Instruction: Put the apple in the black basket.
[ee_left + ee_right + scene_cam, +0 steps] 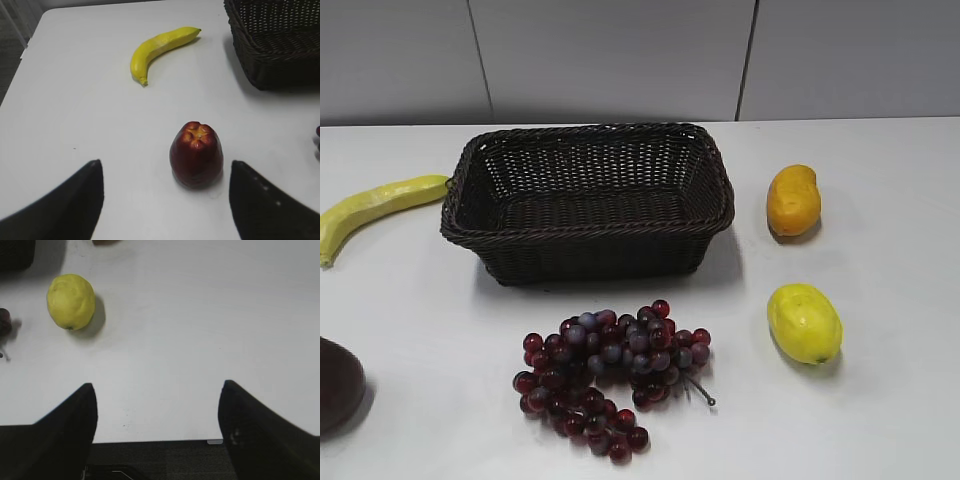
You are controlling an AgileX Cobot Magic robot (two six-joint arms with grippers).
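Exterior view: the black basket (588,200) sits upper middle on the white surface (880,420), with grapes (610,375) just below it. The apple (338,385) is cut off at the lower left edge, well apart from the basket. A banana (375,210) lies at the left, a mango (793,200) and a lemon (804,322) at the right.

Left wrist view: the left hand (166,200) has its fingers wide apart, and the apple sits upright between them, touching neither.

Right wrist view: the right hand (157,432) is also spread apart over bare surface, lemon in the upper left.
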